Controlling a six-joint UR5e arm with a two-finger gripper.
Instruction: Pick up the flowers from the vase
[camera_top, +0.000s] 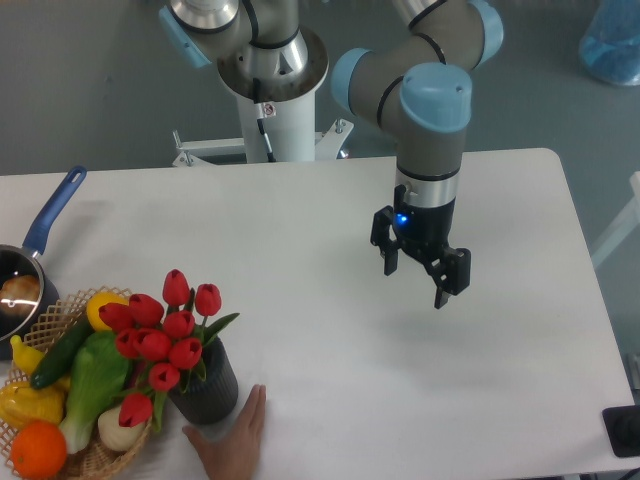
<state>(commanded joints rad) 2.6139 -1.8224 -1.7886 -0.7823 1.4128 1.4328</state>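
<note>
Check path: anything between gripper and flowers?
Nothing stands on the bare table between the open gripper and the flowers in the vase. But a hand rests at the vase's base, and the basket touches the flowers' far side.

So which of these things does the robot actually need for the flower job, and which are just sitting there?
Needed:
red tulips
dark ribbed vase
gripper, fingers open

Just lying about:
basket of fruit and vegetables
blue-handled saucepan
a person's hand by the vase
</note>
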